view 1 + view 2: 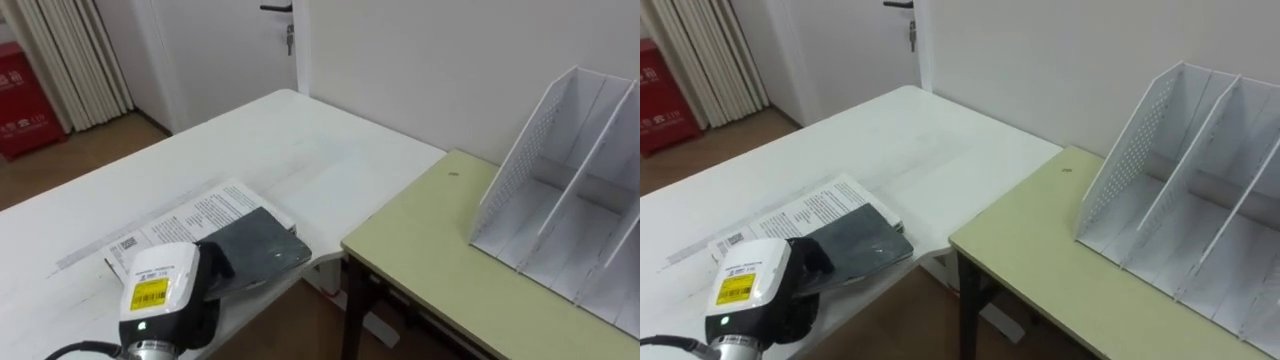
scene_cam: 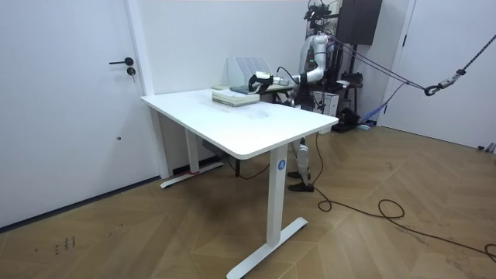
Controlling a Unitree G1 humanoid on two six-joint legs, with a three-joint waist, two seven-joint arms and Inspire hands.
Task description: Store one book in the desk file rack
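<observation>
Book (image 1: 190,215) flat on the white table (image 1: 300,140), at its near edge by the corner next to the green desk (image 1: 440,270), printed cover up. Dark slab (image 1: 268,250) across its right half. Left hand (image 1: 207,266) at the slab's near end, touching it; fingers mostly closed. Rack (image 1: 570,190) upright on the desk's far side, well apart from the book.

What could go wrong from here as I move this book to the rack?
The dark book lies on a printed book at the white table's edge, under the left hand: a poor grip could drag both or drop one into the gap beside the green desk. The file rack has narrow slots; the book might catch a divider.
</observation>
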